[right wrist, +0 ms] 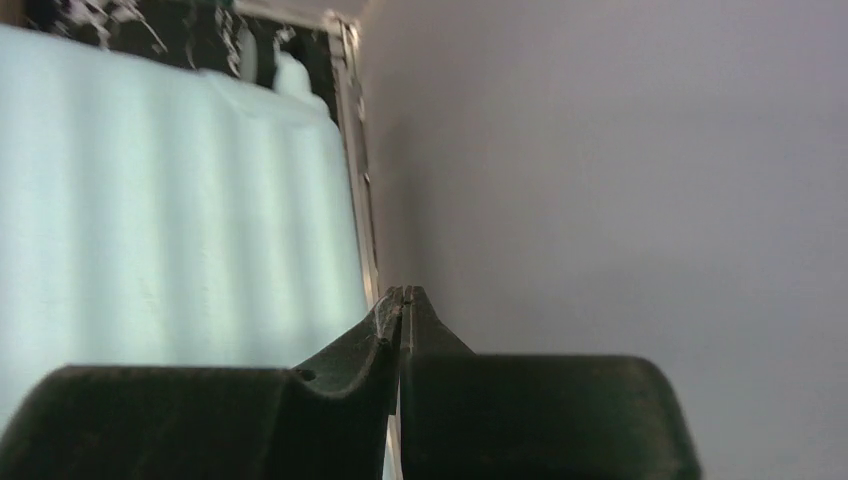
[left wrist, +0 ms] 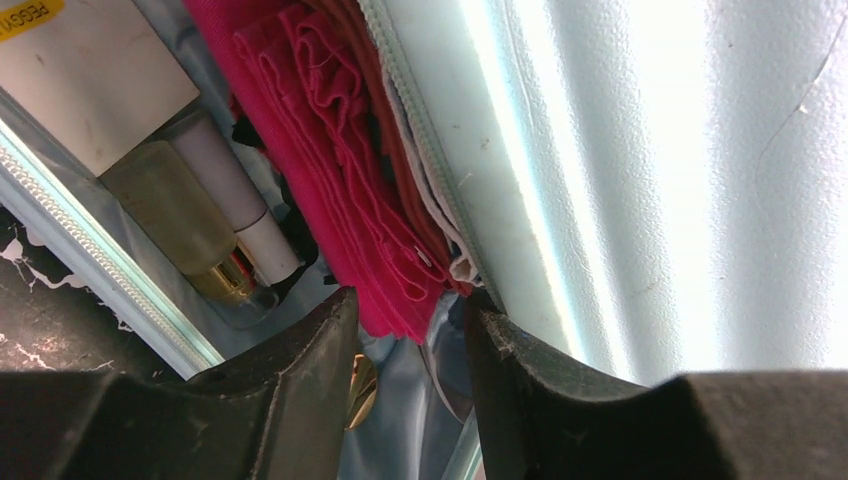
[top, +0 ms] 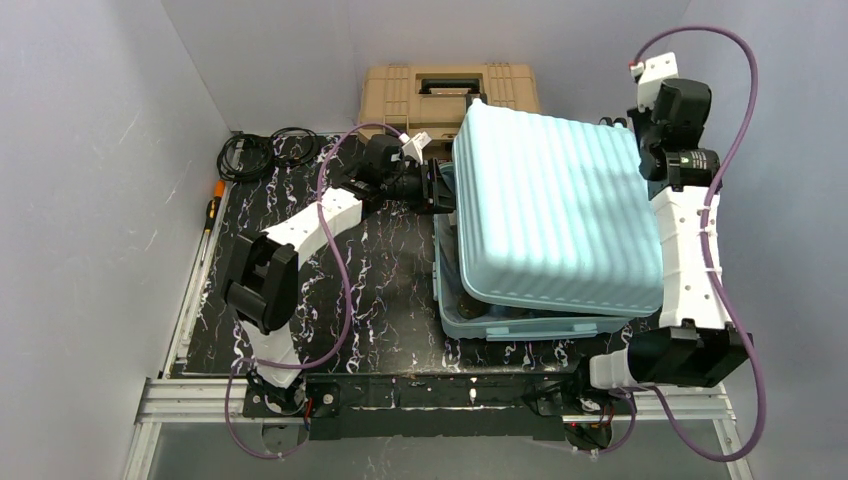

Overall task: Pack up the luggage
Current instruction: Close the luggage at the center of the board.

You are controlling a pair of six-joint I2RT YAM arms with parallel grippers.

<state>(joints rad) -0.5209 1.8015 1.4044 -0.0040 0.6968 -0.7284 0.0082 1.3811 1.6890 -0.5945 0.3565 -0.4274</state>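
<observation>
Jaws on left arm (top: 300, 228), part-spread, straddle the tip of pink cloth (left wrist: 330, 170) at the left seam of the luggage (top: 555, 215), which runs near-to-far. On right arm (top: 685, 250), jaws pressed together, empty, beside far-right corner.

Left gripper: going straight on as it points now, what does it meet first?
Probably the folded pink cloth at the edge of the luggage, just ahead of the left gripper; depth is unclear.

We see a tan toolbox (top: 400, 100) up past the left gripper (top: 443, 188). Out to that gripper's left lie a bundle of black cables (top: 262, 153) and what may be an orange screwdriver (top: 213, 208).
</observation>
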